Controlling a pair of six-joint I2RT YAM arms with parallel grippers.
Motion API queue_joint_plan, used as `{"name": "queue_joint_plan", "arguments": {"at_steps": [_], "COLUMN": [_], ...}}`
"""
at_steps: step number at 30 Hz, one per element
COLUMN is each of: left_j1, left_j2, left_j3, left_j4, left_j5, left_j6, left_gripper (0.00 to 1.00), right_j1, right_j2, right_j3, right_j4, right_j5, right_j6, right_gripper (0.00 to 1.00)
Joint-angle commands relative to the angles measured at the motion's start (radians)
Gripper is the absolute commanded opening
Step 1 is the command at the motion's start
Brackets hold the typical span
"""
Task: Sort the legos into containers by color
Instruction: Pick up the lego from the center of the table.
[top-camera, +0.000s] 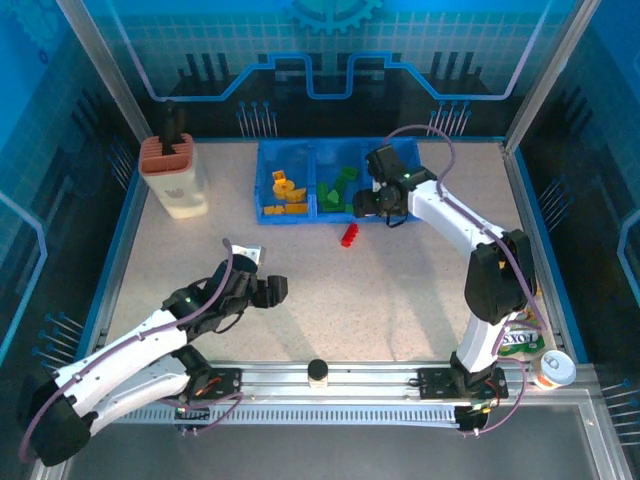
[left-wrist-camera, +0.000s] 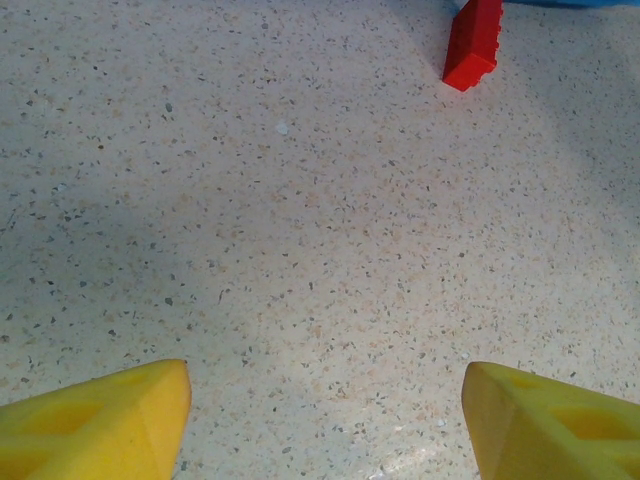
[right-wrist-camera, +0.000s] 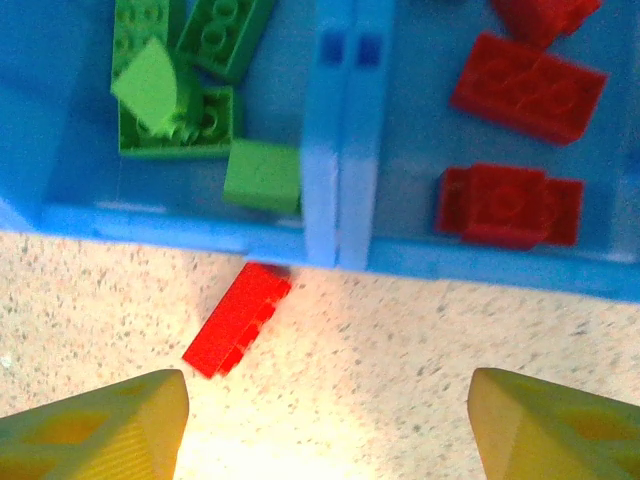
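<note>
A single red brick (top-camera: 348, 236) lies on the speckled desk (top-camera: 380, 290), just in front of the blue bin (right-wrist-camera: 180, 232) and outside it. In the right wrist view it lies at a slant, with its far end close to the bin's front wall, below the divider between two compartments.

The bin stands at the far side of the desk and has three compartments side by side. The left one holds yellow bricks (top-camera: 287, 190). The middle one holds green bricks (right-wrist-camera: 175, 90), several piled together and one lying alone near the front wall. The right one holds red bricks (right-wrist-camera: 510, 205), lying flat and apart from each other.

The right pincer (right-wrist-camera: 328, 425) hangs over the bin's near edge. Its yellow fingers (right-wrist-camera: 100, 425) are spread wide with nothing between them, and the loose brick lies just ahead of the left finger.

The left pincer (left-wrist-camera: 325, 420) is well above bare desk, well back from the bin, also spread apart and empty. It points toward the loose brick, which shows at the top of its view.

A cream holder (top-camera: 175, 180) stands left of the bin.
</note>
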Motion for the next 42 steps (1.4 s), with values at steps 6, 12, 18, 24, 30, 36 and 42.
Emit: {"name": "queue_joint_plan", "arguments": {"at_steps": [6, 12, 18, 24, 30, 36, 42], "left_j1": [-0.010, -0.011, -0.015, -0.037, -0.038, -0.039, -0.038], "left_j2": [0.002, -0.007, -0.042, -0.131, -0.128, -0.127, -0.130], "left_j3": [-0.019, -0.021, -0.032, -0.070, -0.070, -0.067, -0.058], "left_j4": [0.021, 0.006, 0.024, 0.076, 0.056, 0.056, 0.031], "left_j5": [-0.012, -0.012, 0.020, 0.038, 0.029, 0.029, 0.022], "left_j6": [-0.023, -0.027, -0.006, 0.006, 0.004, 0.007, 0.016], "left_gripper": [0.72, 0.72, 0.72, 0.73, 0.73, 0.73, 0.73], "right_j1": [0.067, 0.097, 0.105, 0.114, 0.121, 0.131, 0.133], "right_j2": [0.009, 0.078, 0.151, 0.195, 0.261, 0.308, 0.326], "right_j3": [-0.092, -0.060, -0.022, 0.002, 0.047, 0.087, 0.090], "right_j4": [0.065, 0.068, 0.059, 0.058, 0.048, 0.035, 0.030], "right_j5": [0.019, -0.005, -0.008, 0.002, -0.007, -0.001, 0.009], "right_j6": [0.123, 0.143, 0.174, 0.195, 0.201, 0.209, 0.206], "right_gripper": [0.72, 0.71, 0.70, 0.68, 0.67, 0.66, 0.61]}}
